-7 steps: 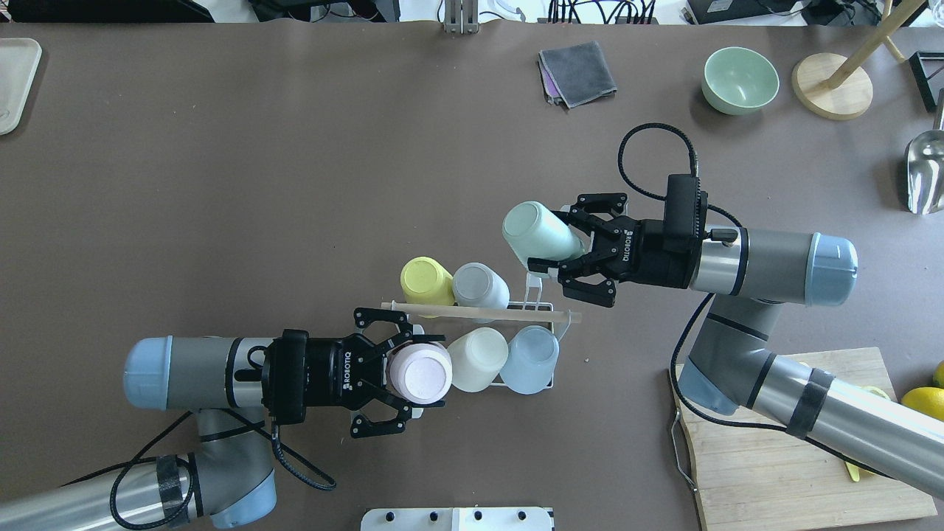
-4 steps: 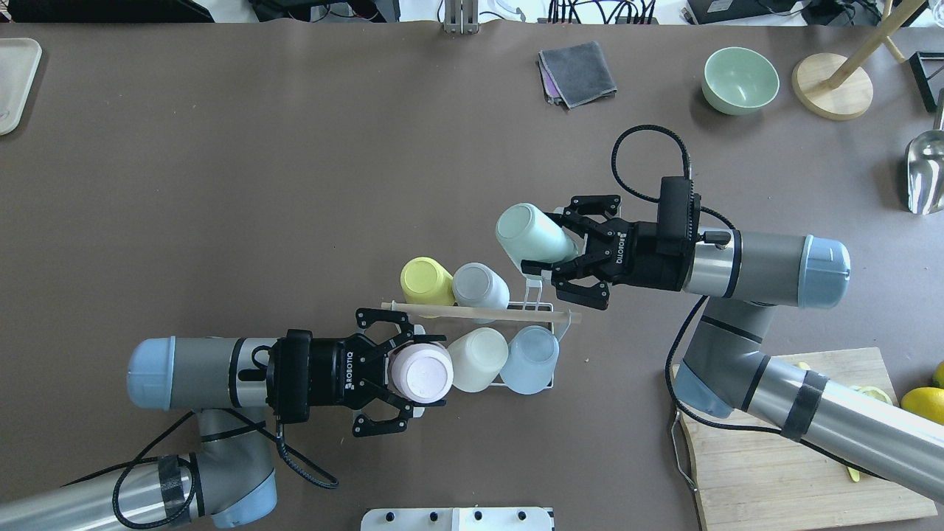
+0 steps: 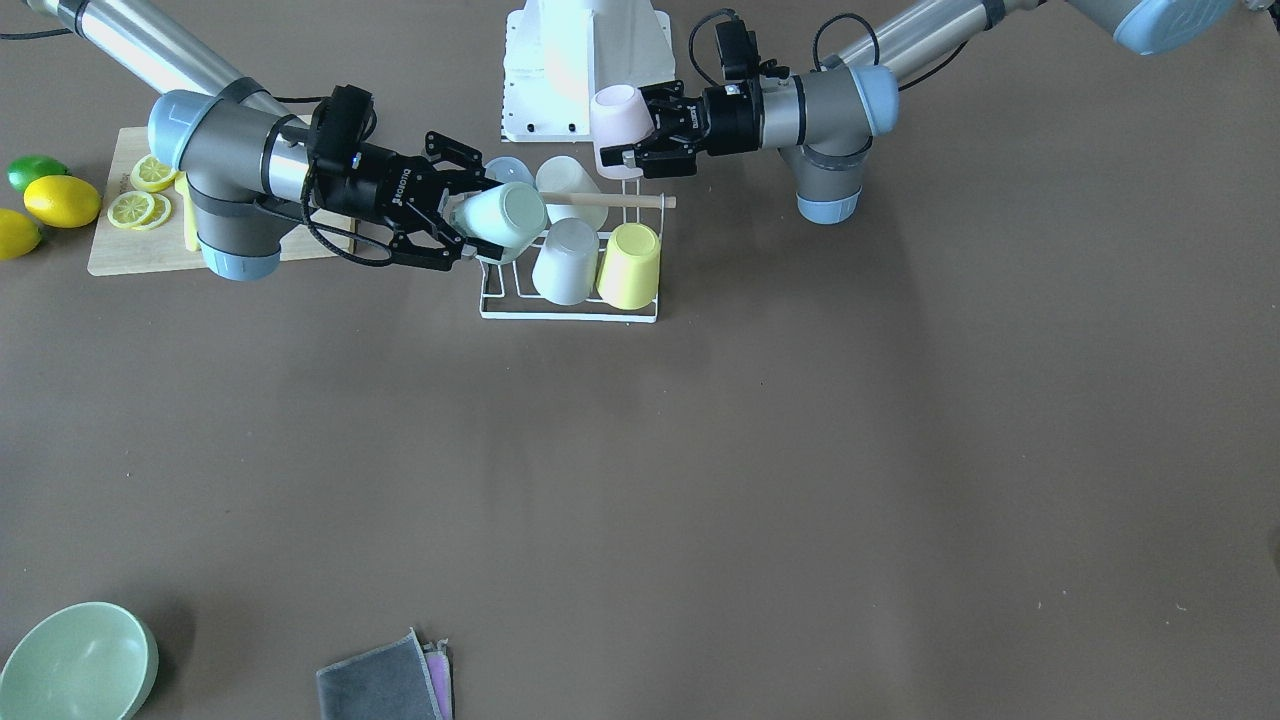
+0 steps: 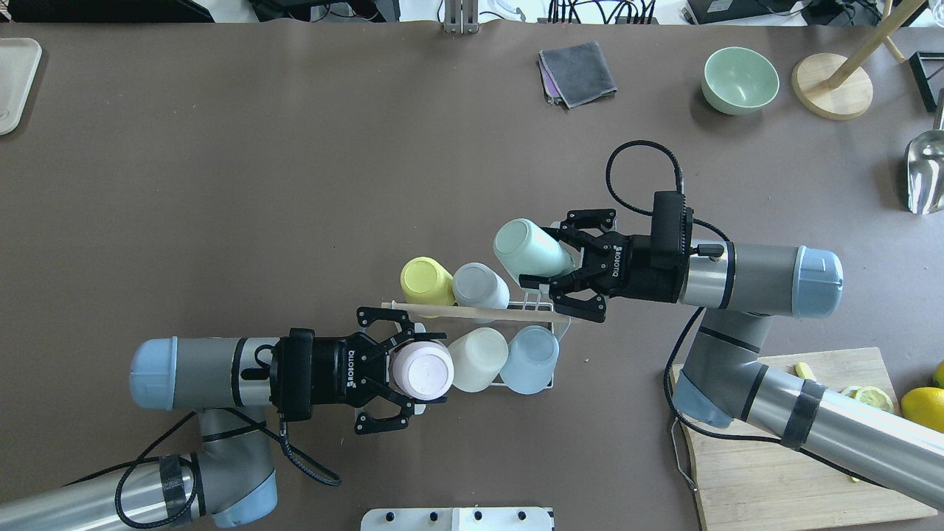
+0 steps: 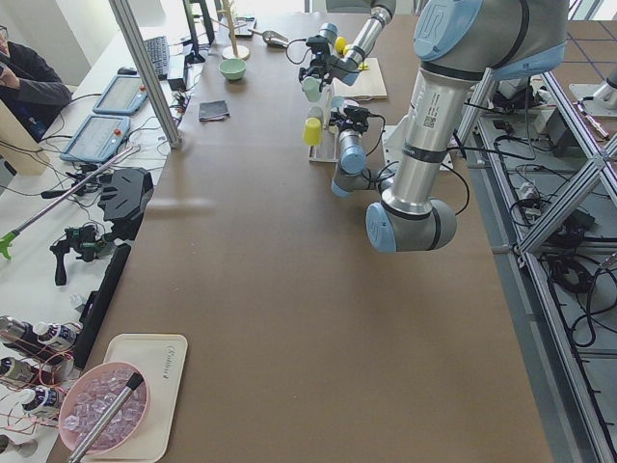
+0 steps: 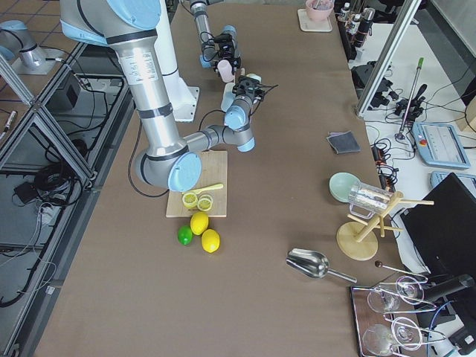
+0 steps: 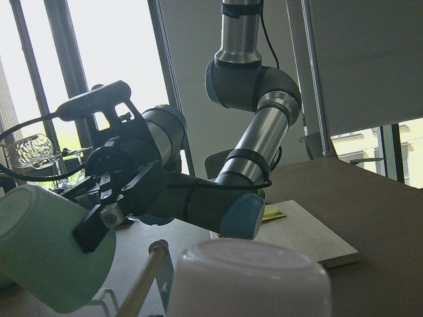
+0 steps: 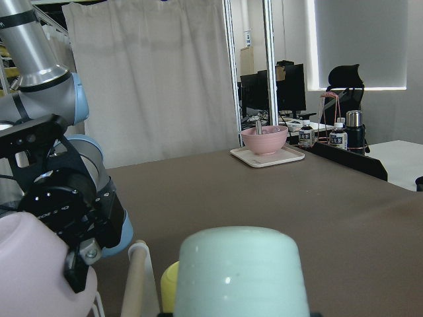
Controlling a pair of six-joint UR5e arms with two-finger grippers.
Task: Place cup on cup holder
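The cup holder (image 4: 544, 306) is a white wire rack (image 3: 570, 312) with a wooden rod across its top. Yellow (image 4: 425, 281), grey (image 4: 479, 285), cream (image 4: 478, 358) and light blue (image 4: 532, 359) cups sit upside down on it. My left gripper (image 4: 417, 370) is shut on a pink cup (image 4: 424, 372), bottom up, at the rack's near left corner. My right gripper (image 4: 544, 254) is shut on a mint green cup (image 4: 527, 247), tilted bottom up over the rack's far right prongs. The front view shows the pink cup (image 3: 615, 118) and the mint cup (image 3: 505, 220).
A wooden cutting board (image 4: 796, 457) with lemon slices and lemons (image 4: 925, 402) lies at the near right. A green bowl (image 4: 740, 80), a grey cloth (image 4: 579, 72), a wooden stand base (image 4: 832, 85) and a metal scoop (image 4: 925, 173) sit along the far right. A tray (image 4: 13, 81) is far left.
My right gripper has brought the mint cup slightly left and nearer the rack's far right prongs. My left gripper has crept slightly right with the pink cup.
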